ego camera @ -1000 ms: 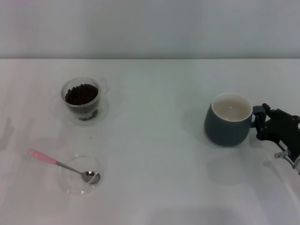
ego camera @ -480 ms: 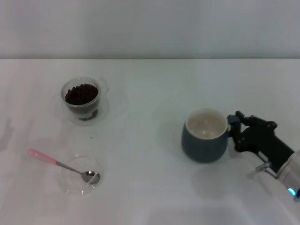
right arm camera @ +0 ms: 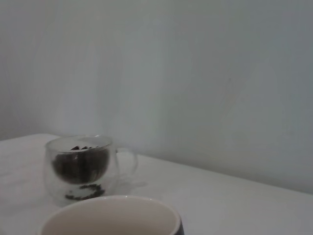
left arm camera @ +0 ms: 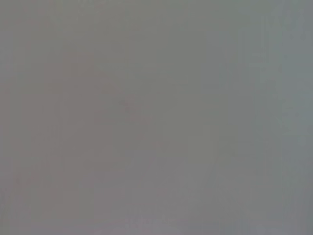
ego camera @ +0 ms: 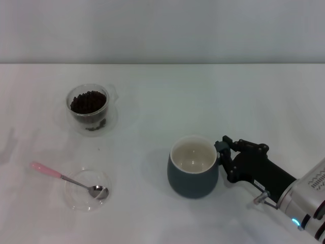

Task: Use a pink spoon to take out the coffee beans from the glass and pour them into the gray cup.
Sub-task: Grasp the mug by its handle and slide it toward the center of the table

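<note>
- Right hand (ego camera: 222,152): clamped on the gray cup (ego camera: 193,168) at its handle, mid-desk.
- Left hand: out of view; state cannot be told.
- Pink spoon (ego camera: 66,178): resting in a clear dish (ego camera: 86,190).

Gray cup (ego camera: 193,168) upright, empty; pink spoon (ego camera: 68,179) in dish

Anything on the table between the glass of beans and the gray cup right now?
Nothing visible. The head view shows bare table between the glass and the gray cup, which the right gripper holds by its handle. The pink spoon lies in a clear dish nearer the robot, off that line.
</note>
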